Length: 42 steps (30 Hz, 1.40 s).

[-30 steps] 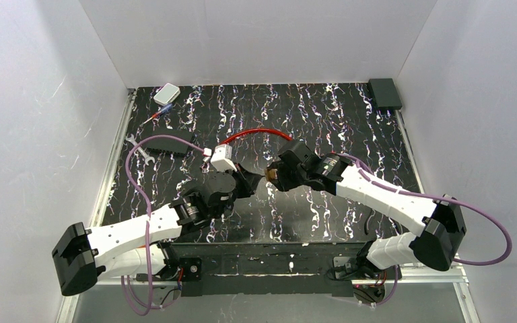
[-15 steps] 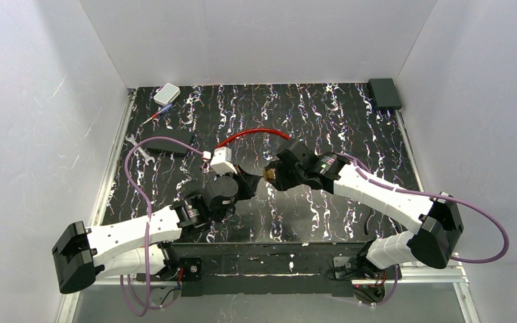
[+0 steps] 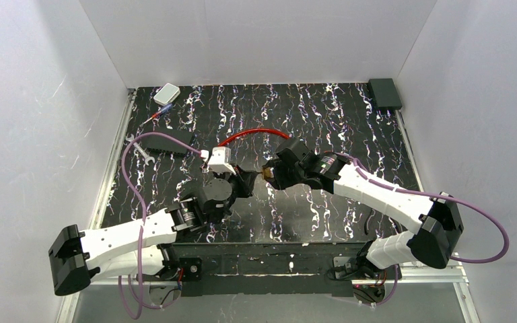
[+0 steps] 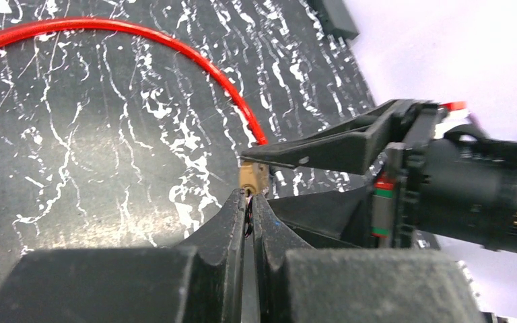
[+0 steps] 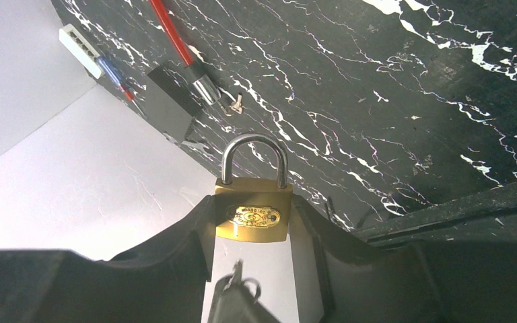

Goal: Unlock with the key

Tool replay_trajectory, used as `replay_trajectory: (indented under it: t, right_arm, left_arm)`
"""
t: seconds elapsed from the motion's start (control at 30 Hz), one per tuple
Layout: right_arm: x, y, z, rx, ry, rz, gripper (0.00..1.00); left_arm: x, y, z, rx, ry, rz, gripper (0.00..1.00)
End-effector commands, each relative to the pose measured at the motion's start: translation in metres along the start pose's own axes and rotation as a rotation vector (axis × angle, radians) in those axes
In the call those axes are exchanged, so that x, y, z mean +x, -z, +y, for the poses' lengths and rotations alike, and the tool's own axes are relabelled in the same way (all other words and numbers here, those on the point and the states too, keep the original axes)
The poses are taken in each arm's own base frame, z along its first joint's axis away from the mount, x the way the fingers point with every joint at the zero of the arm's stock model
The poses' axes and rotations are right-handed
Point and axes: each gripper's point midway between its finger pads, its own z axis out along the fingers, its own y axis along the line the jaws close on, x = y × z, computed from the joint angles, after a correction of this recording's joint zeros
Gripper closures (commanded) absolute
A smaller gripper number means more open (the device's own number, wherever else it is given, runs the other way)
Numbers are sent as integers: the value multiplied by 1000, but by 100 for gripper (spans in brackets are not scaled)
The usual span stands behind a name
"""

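Padlock (image 5: pixel 252 214), brass with a steel shackle seated at both legs, is held off the black, white-veined counter (image 3: pixel 350 134) near its middle. The right fingers (image 5: pixel 192 232) clamp its body from both sides.

From the top view, a red cable (image 3: pixel 256 133) arcs on the counter just behind the padlock. A black box (image 3: pixel 384 93) sits well behind and to the right of the padlock, in the far corner. A flat dark block (image 3: pixel 168 142) lies to the padlock's left, and a white box (image 3: pixel 167 93) is farther back on that side. A small wrench (image 3: pixel 139 149) lies beyond the block, farther left of the padlock.

The left fingers (image 4: pixel 232 222) are pressed together on the key (image 5: pixel 237 276), their tips right at the padlock's underside. The key points up at the padlock's base; I cannot tell whether its tip is in the keyhole.
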Motion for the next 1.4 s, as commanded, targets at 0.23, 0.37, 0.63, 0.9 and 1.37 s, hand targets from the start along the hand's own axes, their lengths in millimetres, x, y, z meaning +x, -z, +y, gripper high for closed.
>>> replay_trajectory:
  t: [0.23,0.37,0.63,0.9,1.37]
  right_arm:
    - [-2,18,34,-83,-262,16,99]
    - [-1,24,40,-91,-268,19,99]
    - [0,30,43,-98,-280,31,99]
    - [1,34,44,-103,-279,43,99]
    - [6,31,41,-96,-271,68,99]
  left_arm:
    - [-30,12,-5,31,34,-105,100]
    - [-26,10,-2,16,34,-100,100]
    - [-23,5,-4,10,34,-89,100]
    - [-20,1,-2,-10,17,-87,100]
    - [-16,-4,-3,-21,14,-79,100]
